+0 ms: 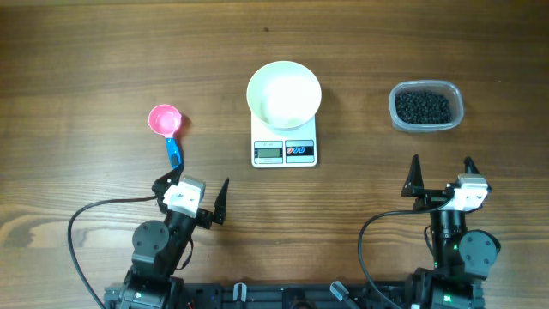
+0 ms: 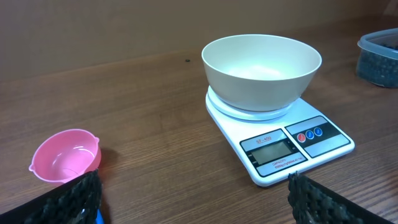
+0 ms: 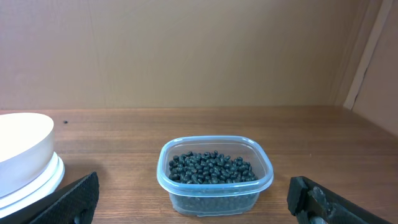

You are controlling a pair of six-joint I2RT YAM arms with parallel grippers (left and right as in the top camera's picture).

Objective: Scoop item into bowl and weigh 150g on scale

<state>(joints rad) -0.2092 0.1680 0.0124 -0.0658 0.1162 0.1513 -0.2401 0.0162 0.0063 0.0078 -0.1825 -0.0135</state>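
Nothing had been weighed yet: the bowl (image 1: 284,93) sat empty on the scale (image 1: 284,152) at the middle of the surface, and the item (image 1: 423,106) filled its clear tub (image 1: 459,107) off to the right. The pink scoop (image 1: 165,121) lay just ahead of the left hand (image 1: 193,194), ungrasped. That hand and the right hand (image 1: 441,167) both stood spread wide, holding nothing; all the scooping was left to do

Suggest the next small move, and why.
Probably lower the left gripper onto the blue handle of the scoop and close. It and the right gripper are open and empty, the bowl on the scale holds nothing, the beans sit in their tub, and the handle lies nearest the left.
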